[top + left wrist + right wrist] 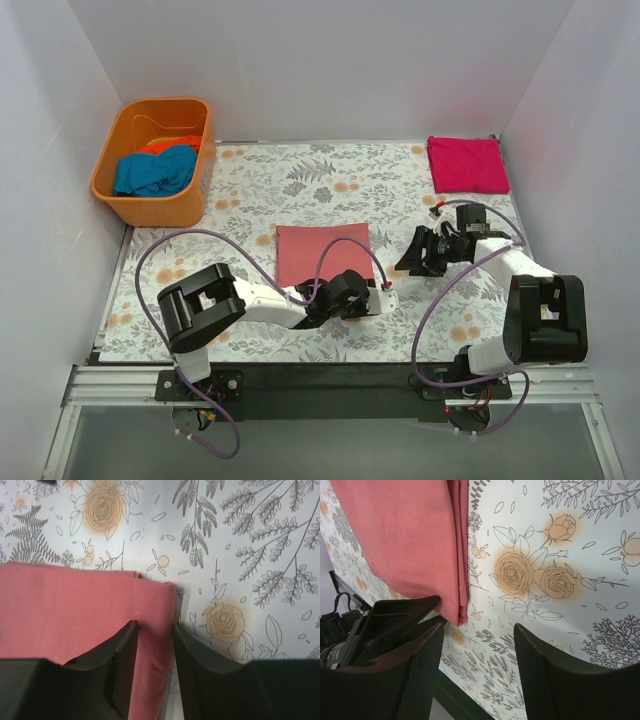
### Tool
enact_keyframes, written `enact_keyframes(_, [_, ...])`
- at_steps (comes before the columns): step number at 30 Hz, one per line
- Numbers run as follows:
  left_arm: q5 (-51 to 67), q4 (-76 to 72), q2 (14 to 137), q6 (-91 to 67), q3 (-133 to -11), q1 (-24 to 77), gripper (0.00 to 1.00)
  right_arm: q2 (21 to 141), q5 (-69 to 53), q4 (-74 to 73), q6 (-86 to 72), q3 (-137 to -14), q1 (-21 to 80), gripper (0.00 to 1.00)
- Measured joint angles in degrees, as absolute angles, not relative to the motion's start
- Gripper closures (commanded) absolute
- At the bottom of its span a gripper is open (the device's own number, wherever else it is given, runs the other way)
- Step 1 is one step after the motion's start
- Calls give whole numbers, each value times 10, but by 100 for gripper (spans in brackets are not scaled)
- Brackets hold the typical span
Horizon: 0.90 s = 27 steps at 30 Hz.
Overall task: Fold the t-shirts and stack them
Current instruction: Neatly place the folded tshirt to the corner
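Note:
A brick-red t-shirt [322, 250] lies folded into a flat rectangle at the middle of the table. My left gripper [362, 285] is down at its near right corner. In the left wrist view its jaws [155, 625] stand partly open astride the edge strip of the red shirt [75, 615]: one finger is on the cloth and the other is just off its edge. My right gripper [425, 250] hovers open to the right of the shirt, with only bare tablecloth between its fingers [479, 630]. The red shirt's folded edge [420, 545] shows at that view's upper left. A magenta-pink t-shirt [467, 164] lies folded at the far right.
An orange plastic tub [110, 185] at the far left holds a teal-blue shirt [155, 172] and an orange one [172, 143]. The floral tablecloth [300, 175] covers the table. White walls close in the left, back and right. The table's dark front edge [455, 695] is some way from the right gripper.

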<state>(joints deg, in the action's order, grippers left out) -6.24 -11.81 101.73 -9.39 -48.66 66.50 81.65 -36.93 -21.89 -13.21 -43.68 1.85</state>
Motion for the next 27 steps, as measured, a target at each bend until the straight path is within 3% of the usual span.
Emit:
enact_keyframes(3, [-62, -154, 1036, -88, -487, 665, 93, 847, -376, -206, -147, -433, 18, 33])
enact_keyframes(4, [-62, -160, 1040, -89, -487, 665, 100, 857, -379, -203, -151, -432, 18, 27])
enact_keyframes(9, [-44, -161, 1038, -97, -488, 656, 100, 876, -403, -143, -199, -406, 18, 15])
enact_keyframes(18, [35, -91, 976, -142, -512, 613, 100, 895, -439, 84, -371, -329, 68, 10])
enact_keyframes(23, [49, -86, 969, -157, -526, 612, 100, 925, -426, 208, -456, -314, 104, 12])
enact_keyframes(27, [54, -76, 969, -172, -532, 612, 100, 950, -398, 287, -514, -305, 128, 25])
